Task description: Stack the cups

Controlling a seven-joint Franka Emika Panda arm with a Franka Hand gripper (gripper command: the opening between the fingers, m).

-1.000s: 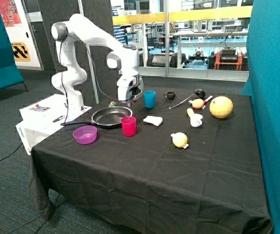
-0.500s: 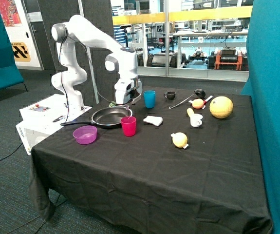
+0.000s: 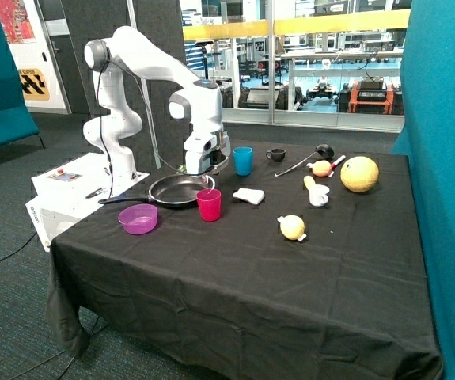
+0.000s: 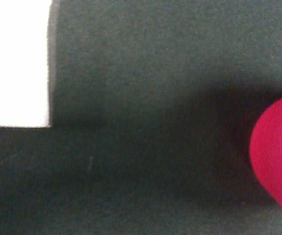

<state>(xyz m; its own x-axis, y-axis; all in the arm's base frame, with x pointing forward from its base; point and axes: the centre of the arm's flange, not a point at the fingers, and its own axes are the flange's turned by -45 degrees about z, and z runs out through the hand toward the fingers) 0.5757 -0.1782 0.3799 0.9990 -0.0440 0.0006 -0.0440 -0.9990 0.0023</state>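
A light blue cup [image 3: 243, 161] stands upright at the back of the black-clothed table [image 3: 235, 277]. A pink-red cup [image 3: 209, 204] stands upright in front of the frying pan's rim. No second blue cup shows. My gripper [image 3: 199, 167] hangs low over the table just behind the frying pan [image 3: 181, 190], to the side of the blue cup and apart from it. The wrist view shows dark cloth, a white block [image 4: 15, 61] and a pink-red rounded shape [image 4: 278, 156] at one edge; I cannot tell what that shape is.
A purple bowl [image 3: 138, 218] sits near the table's corner by the pan handle. A small black mug [image 3: 276, 154], a black ladle [image 3: 302, 161], a white cloth-like piece [image 3: 248, 195], a yellow ball [image 3: 359, 173] and small toy fruits [image 3: 292, 227] lie across the table's back and middle.
The gripper has moved away from the blue cup, sideways toward the far rim of the frying pan. The cups have not moved.
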